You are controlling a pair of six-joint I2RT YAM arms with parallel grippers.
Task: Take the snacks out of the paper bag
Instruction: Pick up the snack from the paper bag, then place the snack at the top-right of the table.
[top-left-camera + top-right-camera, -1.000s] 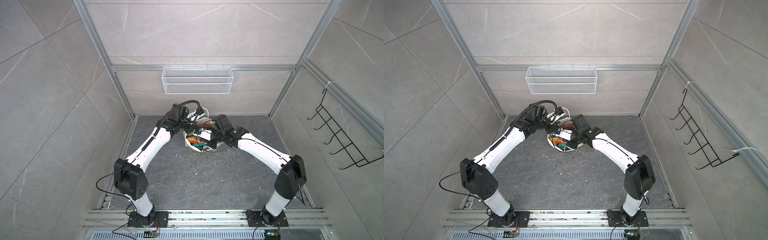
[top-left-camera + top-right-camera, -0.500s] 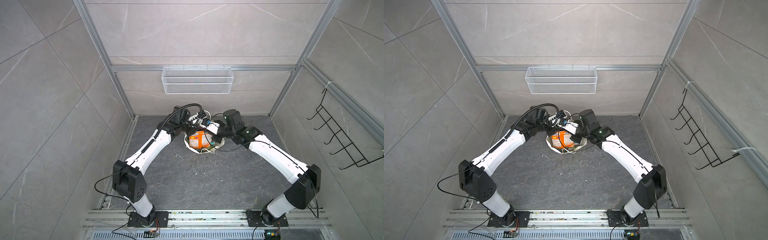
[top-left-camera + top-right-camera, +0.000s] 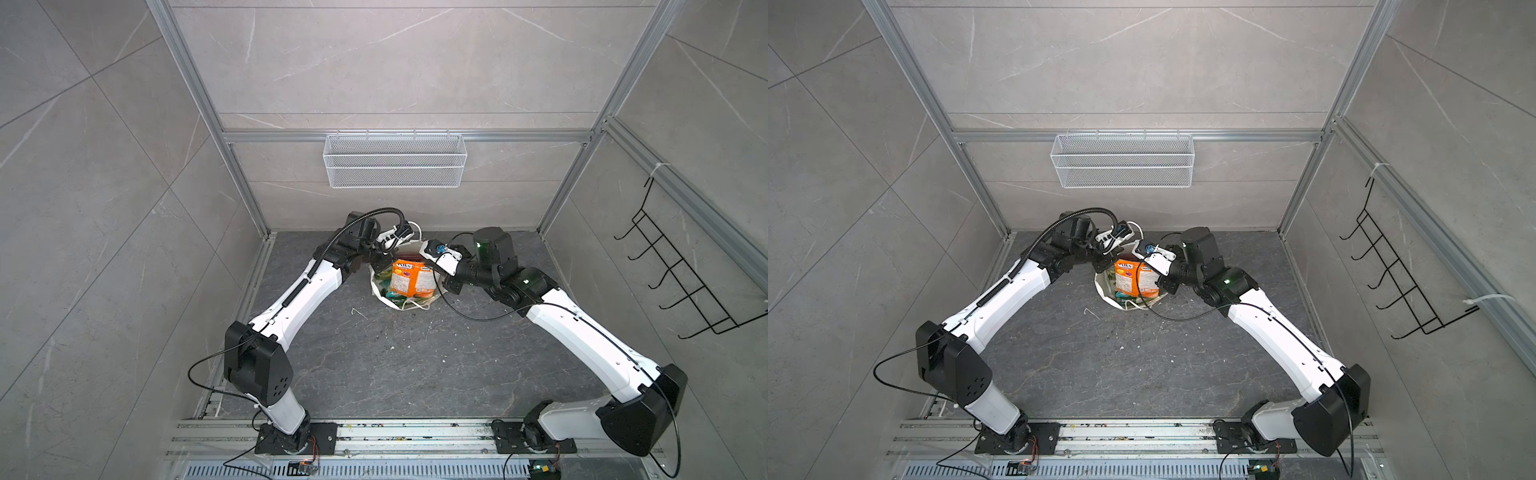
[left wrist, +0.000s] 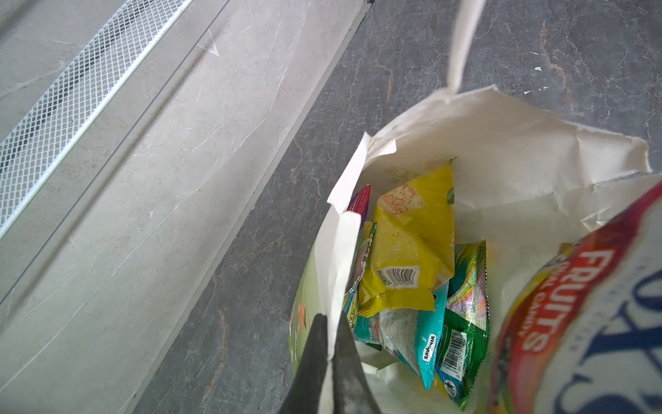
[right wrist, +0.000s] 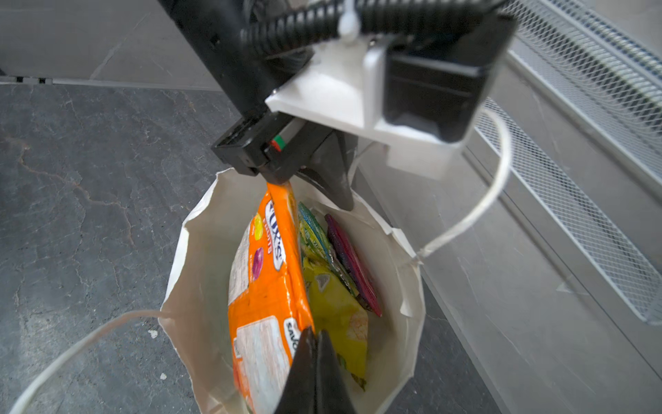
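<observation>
The white paper bag (image 3: 376,287) (image 3: 1100,287) stands open on the dark floor near the back wall. My left gripper (image 4: 331,322) (image 3: 383,261) is shut on its rim, a strip of white paper pinched between the fingers. My right gripper (image 5: 315,333) (image 3: 434,274) is shut on the edge of an orange FOX'S packet (image 5: 268,286) (image 3: 409,277) (image 3: 1133,277) (image 4: 573,322), which hangs upright over the bag's mouth. Inside lie more snacks: a yellow packet (image 4: 412,243) (image 5: 336,304), a teal one (image 4: 412,340), a green one (image 4: 462,344) and a purple one (image 5: 353,265).
A white wire-mesh basket (image 3: 395,160) hangs on the back wall above the bag. A black hook rack (image 3: 681,274) is on the right wall. The bag's cord handles (image 5: 494,186) loop loosely outward. Open dark floor (image 3: 395,365) lies between the arms.
My right gripper has risen out of the bag and drawn back to the right with the orange packet in it. The left gripper has stayed shut on the rim.
</observation>
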